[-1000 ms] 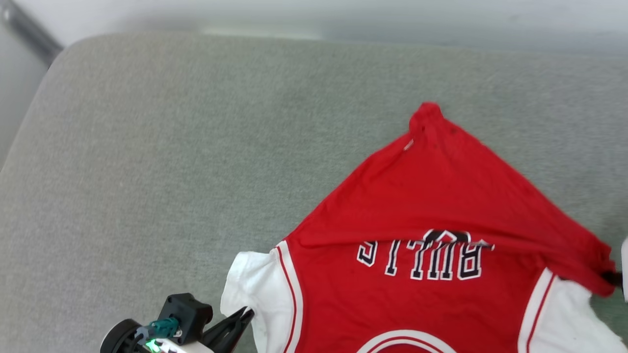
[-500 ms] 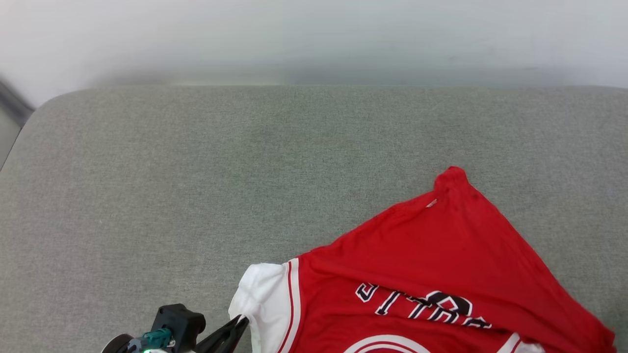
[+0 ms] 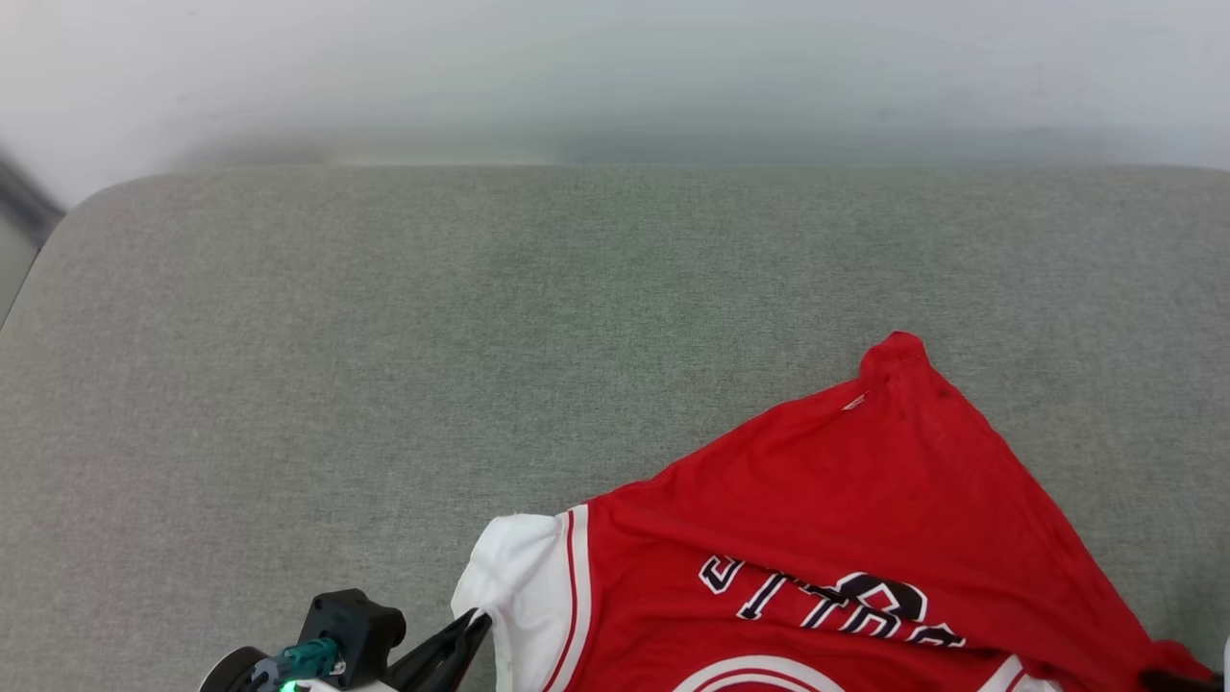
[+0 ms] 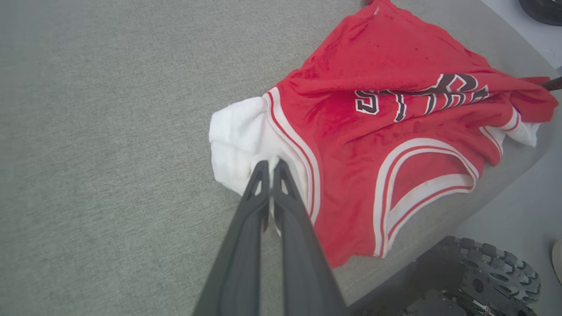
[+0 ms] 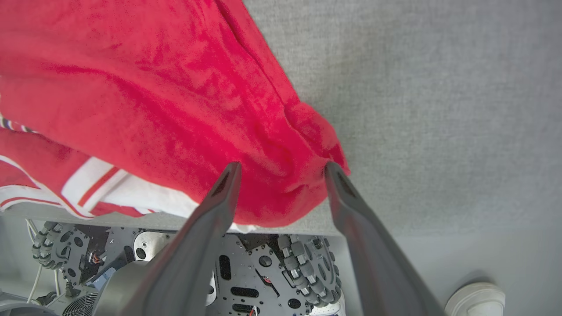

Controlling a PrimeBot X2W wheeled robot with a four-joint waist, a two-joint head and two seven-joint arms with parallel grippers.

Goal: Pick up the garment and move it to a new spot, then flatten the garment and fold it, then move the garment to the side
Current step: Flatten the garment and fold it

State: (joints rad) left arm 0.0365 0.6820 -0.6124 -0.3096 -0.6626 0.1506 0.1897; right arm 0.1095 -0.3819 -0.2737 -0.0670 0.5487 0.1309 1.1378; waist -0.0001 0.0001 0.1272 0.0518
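Note:
The garment (image 3: 846,500), a red jersey with white sleeves and black lettering, lies rumpled at the near right of a grey padded surface (image 3: 384,336), its lower half folded up over the lettering. My left gripper (image 3: 476,625) is shut on the left white sleeve (image 4: 237,136), and the left wrist view shows the left gripper (image 4: 268,164) pinching that sleeve's edge. My right gripper (image 5: 281,171) stands open, one finger on each side of the garment's (image 5: 153,87) bunched red corner at the surface's near edge. That corner rests on the padding.
The grey surface stretches wide to the left and back, ending at a pale wall (image 3: 615,77). Below its near edge sits my wheeled base (image 5: 263,267). A white shoe (image 5: 474,300) stands on the floor beside it.
My right gripper has opened and let go of the red corner. The head camera tilted up early on, so the garment sits lower in the picture. The left gripper keeps its hold.

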